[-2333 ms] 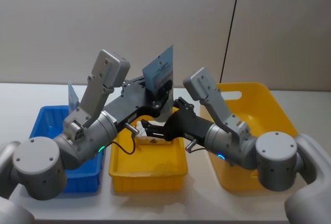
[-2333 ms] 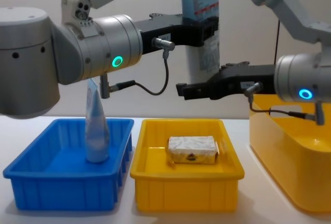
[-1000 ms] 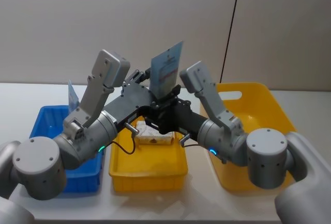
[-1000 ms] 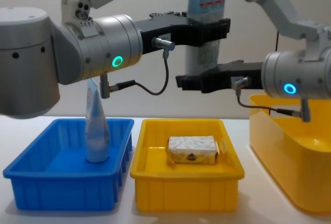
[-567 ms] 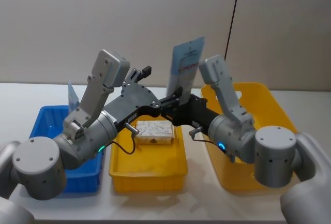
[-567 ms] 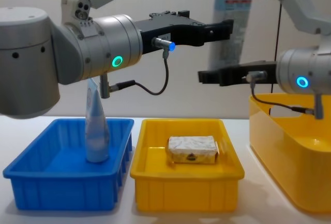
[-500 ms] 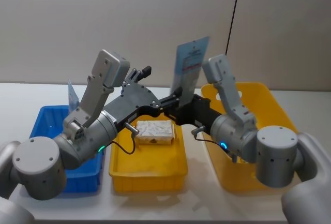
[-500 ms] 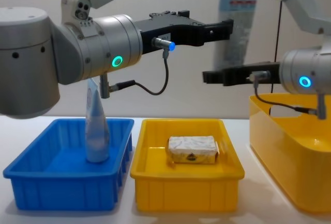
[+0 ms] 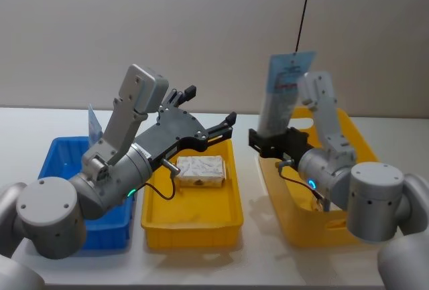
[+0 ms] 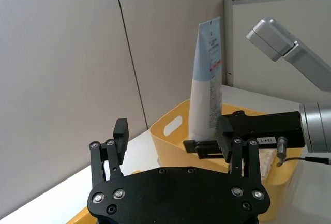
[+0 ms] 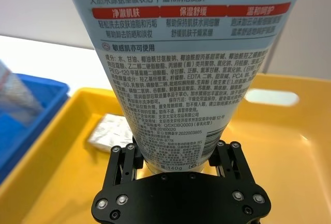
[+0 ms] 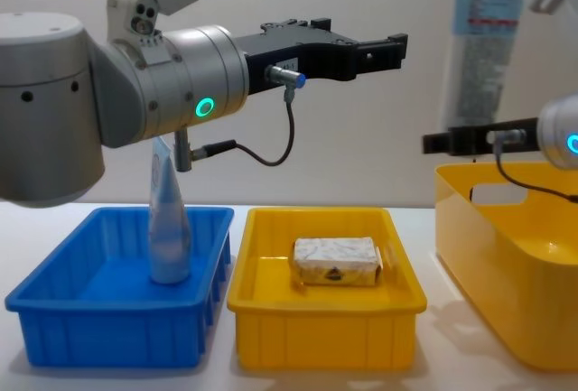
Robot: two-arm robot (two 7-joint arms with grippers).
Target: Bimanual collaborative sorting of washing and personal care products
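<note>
My right gripper (image 9: 271,140) (image 12: 462,141) (image 11: 176,155) is shut on the lower end of a tall pale-blue and white pouch (image 9: 285,89) (image 12: 488,39) (image 11: 186,74) (image 10: 206,89). It holds the pouch upright above the near-left rim of the big yellow tub (image 9: 348,136). My left gripper (image 9: 206,107) (image 12: 361,39) (image 10: 173,136) hangs open and empty above the yellow tray (image 9: 191,226). A marbled-paper wrapped block (image 9: 200,169) (image 12: 336,260) (image 11: 109,131) lies in that tray. A second pouch (image 9: 94,124) (image 12: 169,219) stands in the blue tray (image 9: 57,163).
Blue tray (image 12: 54,319), yellow tray (image 12: 325,328) and yellow tub (image 12: 506,228) stand in a row from left to right on the white table (image 9: 20,129). A wall rises close behind the table.
The pouch has gone from my left gripper to my right, which carried it rightward to the tub. My left gripper opened and stayed above the yellow tray.
</note>
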